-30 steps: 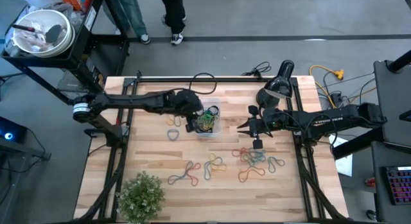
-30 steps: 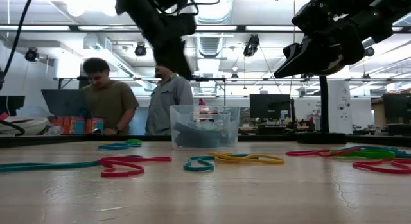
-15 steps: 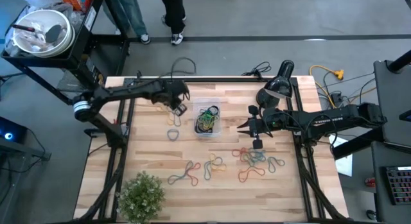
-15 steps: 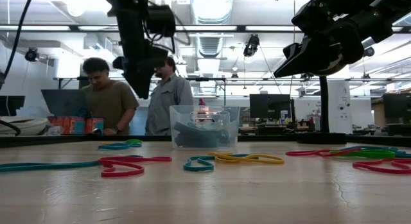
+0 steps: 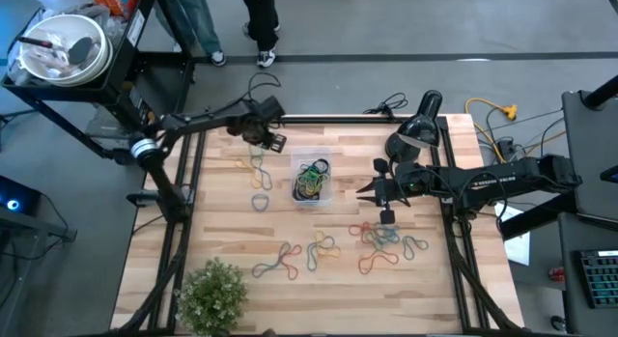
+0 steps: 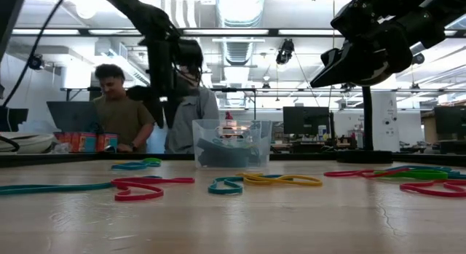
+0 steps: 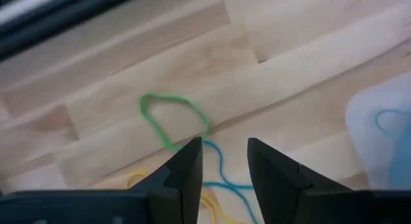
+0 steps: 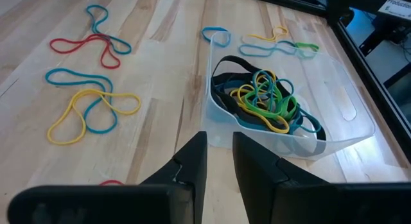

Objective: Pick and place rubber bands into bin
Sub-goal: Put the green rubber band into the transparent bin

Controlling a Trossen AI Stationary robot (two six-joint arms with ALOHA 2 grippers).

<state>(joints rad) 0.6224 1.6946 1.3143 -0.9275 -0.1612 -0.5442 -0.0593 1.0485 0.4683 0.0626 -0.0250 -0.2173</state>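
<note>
In the high view the left claw (image 5: 272, 139) hangs over the upper left part of the desk (image 5: 222, 236), above a few loose rubber bands (image 5: 257, 168) just left of the bin (image 5: 313, 179). Its own wrist view shows the 2 fingers (image 7: 187, 169) apart with a clear gap and nothing between them, with a green band (image 7: 170, 118) on the wood beyond.

The bin sits at the upper middle of the desk and holds a tangle of black, yellow, green and blue bands (image 8: 263, 99).

The right claw (image 5: 363, 191) hovers right of the bin, raised off the desk in the low view (image 6: 320, 76). Its fingers (image 8: 192, 163) stand slightly apart and empty, pointing toward the bin's near wall (image 8: 221, 134).

More bands lie in the lower middle of the high view: a red and blue cluster (image 5: 384, 242) and others (image 5: 323, 250) left of it. A potted plant (image 5: 212, 296) stands at the lower left. 2 people (image 6: 120, 116) are behind the desk in the low view.
</note>
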